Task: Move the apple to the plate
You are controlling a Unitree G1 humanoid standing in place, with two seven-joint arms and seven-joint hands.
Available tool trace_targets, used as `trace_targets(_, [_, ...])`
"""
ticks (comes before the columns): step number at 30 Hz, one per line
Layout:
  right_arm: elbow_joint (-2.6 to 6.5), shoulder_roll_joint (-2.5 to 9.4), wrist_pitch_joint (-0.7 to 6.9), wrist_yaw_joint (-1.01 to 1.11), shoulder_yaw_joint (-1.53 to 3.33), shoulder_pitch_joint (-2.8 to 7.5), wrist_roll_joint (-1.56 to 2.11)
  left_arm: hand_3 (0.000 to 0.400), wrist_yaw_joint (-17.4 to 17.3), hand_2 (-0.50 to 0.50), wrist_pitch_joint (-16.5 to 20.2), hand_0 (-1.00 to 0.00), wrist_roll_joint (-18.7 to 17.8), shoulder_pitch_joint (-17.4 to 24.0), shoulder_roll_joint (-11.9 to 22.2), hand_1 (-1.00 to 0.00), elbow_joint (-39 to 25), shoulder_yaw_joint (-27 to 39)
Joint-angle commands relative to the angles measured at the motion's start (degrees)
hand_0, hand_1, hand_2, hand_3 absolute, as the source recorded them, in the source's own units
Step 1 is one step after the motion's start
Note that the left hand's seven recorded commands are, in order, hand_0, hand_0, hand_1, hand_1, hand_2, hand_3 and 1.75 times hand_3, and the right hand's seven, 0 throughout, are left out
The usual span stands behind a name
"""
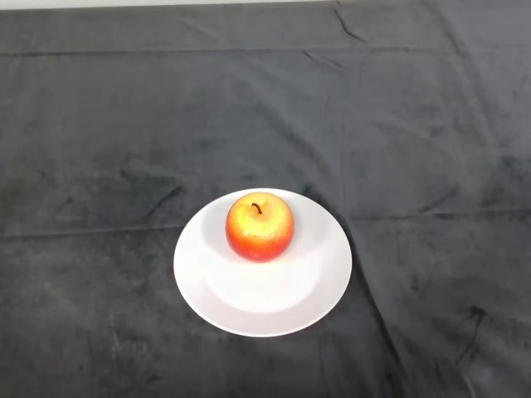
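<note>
A red and yellow apple (260, 226) with a short dark stem stands upright on a round white plate (274, 294). It sits on the far part of the plate, a little left of the plate's middle. The plate lies on the dark cloth near the front middle of the table.
The dark cloth (124, 133) covers the whole table and has creases. A pale strip (166, 3) runs along the table's far edge.
</note>
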Motion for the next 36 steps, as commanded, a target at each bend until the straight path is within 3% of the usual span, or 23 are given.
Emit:
trace_targets(1, [-0.88, -1.41, -0.45, 0.35, -0.95, -1.42, 0.84, 0.000, 0.6, 0.00, -1.4, 0.00, -0.4, -3.4, 4.1, 0.00, 2.5, 1.5])
trace_targets(36, [-0.79, -1.44, -0.48, 0.41, -1.00, -1.46, 0.79, 0.000, 0.2, 0.00, -1.5, 0.00, -0.9, -3.4, 4.1, 0.00, 2.6, 1.1])
